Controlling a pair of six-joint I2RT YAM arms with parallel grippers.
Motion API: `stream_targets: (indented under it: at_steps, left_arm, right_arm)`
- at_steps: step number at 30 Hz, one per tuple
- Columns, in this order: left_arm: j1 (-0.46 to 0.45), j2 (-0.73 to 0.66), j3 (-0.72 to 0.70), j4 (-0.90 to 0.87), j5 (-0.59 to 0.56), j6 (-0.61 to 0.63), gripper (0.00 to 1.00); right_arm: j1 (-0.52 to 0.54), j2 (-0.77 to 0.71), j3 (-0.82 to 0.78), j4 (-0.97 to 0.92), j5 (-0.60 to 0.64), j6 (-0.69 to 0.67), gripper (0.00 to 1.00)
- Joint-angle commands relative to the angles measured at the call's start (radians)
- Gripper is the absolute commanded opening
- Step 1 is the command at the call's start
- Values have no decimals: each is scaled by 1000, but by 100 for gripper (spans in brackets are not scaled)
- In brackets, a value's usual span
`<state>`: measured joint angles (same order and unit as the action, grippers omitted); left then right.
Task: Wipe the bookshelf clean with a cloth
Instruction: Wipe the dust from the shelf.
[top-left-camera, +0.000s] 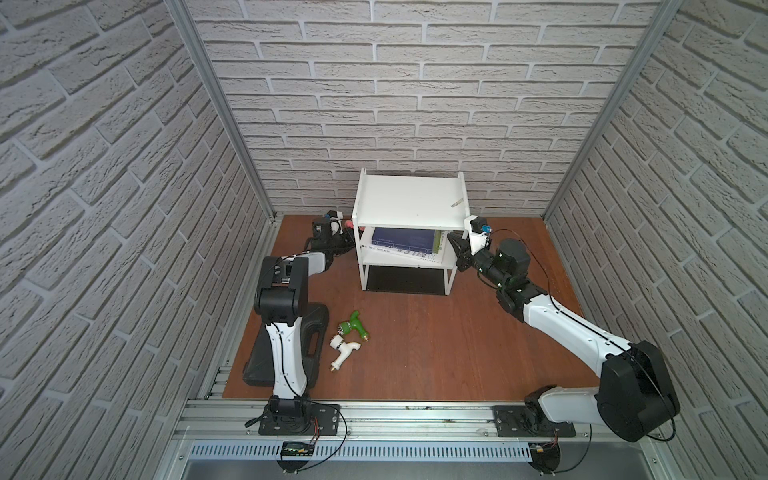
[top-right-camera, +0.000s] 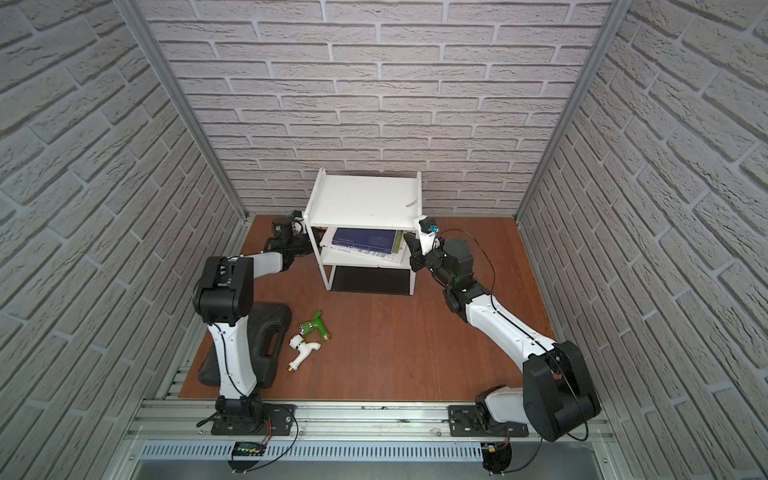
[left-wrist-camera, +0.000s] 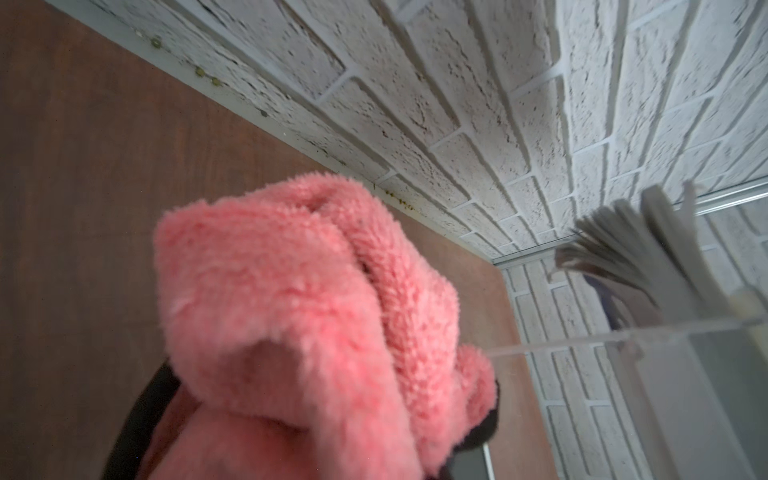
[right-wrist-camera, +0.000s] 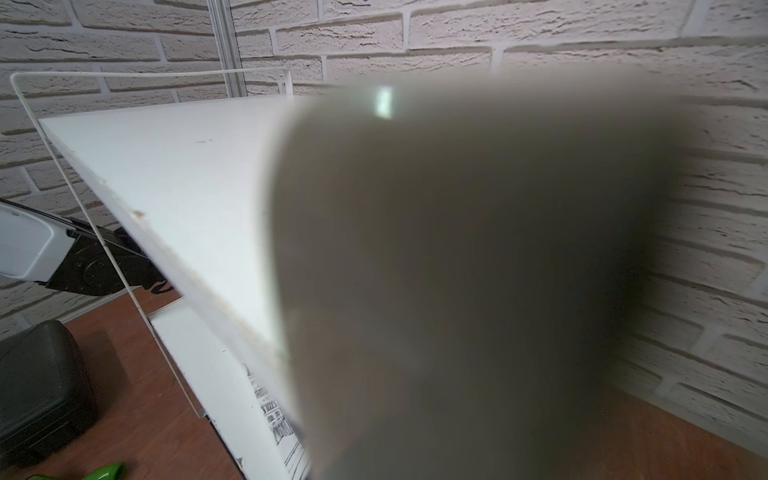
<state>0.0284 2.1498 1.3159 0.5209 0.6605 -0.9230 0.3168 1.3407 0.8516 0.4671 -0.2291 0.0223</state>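
pink cloth (left-wrist-camera: 299, 324) is bunched in our clamped left gripper (top-left-camera: 345, 241), the bookshelf (top-left-camera: 409, 199) just beyond its tips, our right gripper (top-left-camera: 453, 241) closed at the far side; we judge most wiping remains.

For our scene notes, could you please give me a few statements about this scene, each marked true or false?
1. The left gripper holds the pink cloth beside the bookshelf. True.
2. Books are stacked on the bookshelf's top board. False: the blue book lies on the middle tier; the top board bears only a small scrap.
3. A green tap and a white tap lie on the table. True.
4. The black case sits on the bottom tier. False: it lies on the table under the left arm.
5. The right gripper is wide open above the shelf. False: it is shut, at the shelf's right side.
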Motion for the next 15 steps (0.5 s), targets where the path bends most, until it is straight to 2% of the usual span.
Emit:
stream_targets:
  at_steps: [1, 4, 8, 15]
  left_arm:
    - [14, -29, 20, 258, 49, -115, 0]
    - [-14, -46, 40, 125, 57, -16, 0]
    - [-67, -27, -8, -82, -34, 115, 0]
    - [-84, 1, -148, -28, -30, 96, 0]
  right_arm:
    - [-16, -37, -19, -138, -3, 91, 3]
    - [-16, -33, -26, -131, -4, 102, 3]
    - [-17, -20, -31, -115, -8, 117, 3]
    - [-16, 13, -11, -122, -11, 143, 3]
